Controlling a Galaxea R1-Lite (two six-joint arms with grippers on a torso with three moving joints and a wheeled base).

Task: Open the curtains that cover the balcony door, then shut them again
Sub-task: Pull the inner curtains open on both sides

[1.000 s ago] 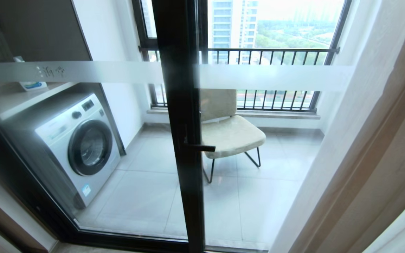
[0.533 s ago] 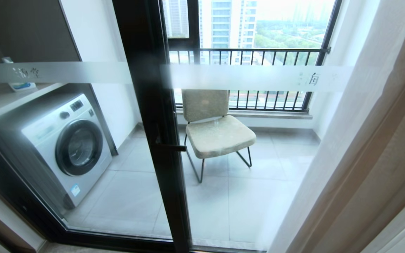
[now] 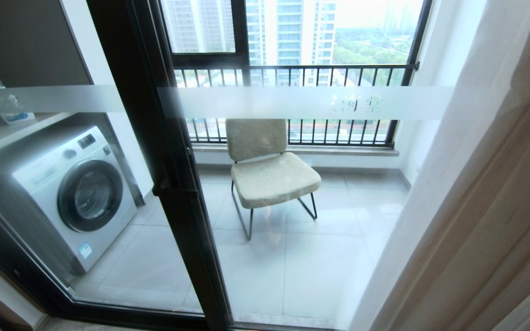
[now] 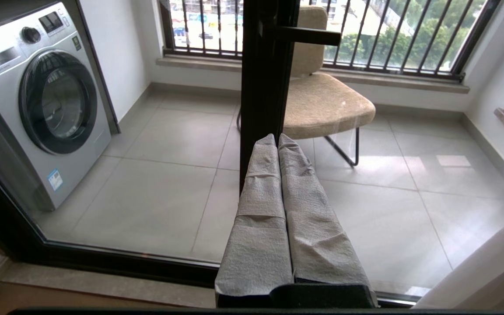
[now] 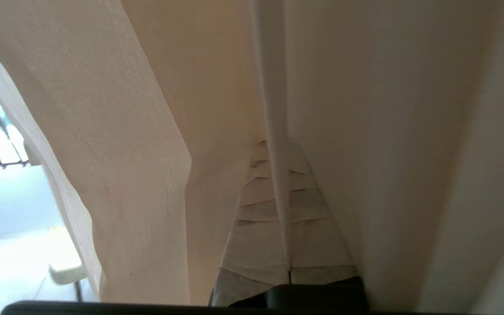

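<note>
My right gripper [image 5: 278,146] is buried in the curtains [image 3: 486,193], clamped shut on a vertical fold of the cloth. The drapes hang bunched at my right, their long axis floor to ceiling, leaving the balcony door [image 3: 164,174] bare to my left. That uncovered stretch is my room to draw across. My left gripper [image 4: 277,142], pressed shut and empty, faces the glass.

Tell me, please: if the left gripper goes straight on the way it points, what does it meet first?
Probably the door: the shut left gripper points at its black frame. How near is unclear.
</note>
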